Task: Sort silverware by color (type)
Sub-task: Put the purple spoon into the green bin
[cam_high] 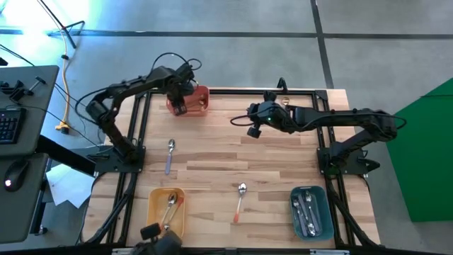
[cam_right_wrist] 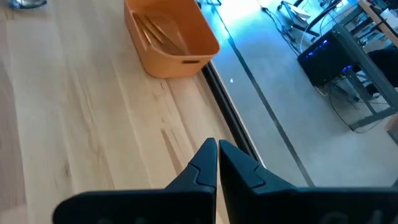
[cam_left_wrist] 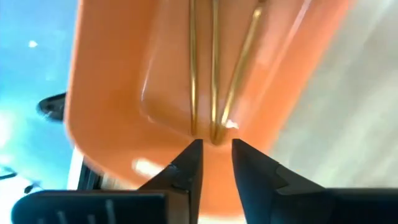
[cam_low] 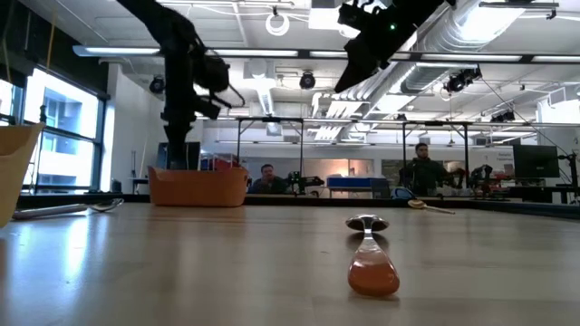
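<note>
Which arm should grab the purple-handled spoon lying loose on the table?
Probably the left: its claw hangs nearly shut over the red bin, nearer the purple-handled spoon than the right claw.

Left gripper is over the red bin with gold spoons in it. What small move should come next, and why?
Probably lift the left gripper clear of the red bin: its fingers are nearly shut, the gold spoons lie inside, and a purple-handled spoon waits on the table.

Gold spoons [cam_left_wrist: 214,68] lie in the orange-red bin [cam_left_wrist: 124,93].
</note>
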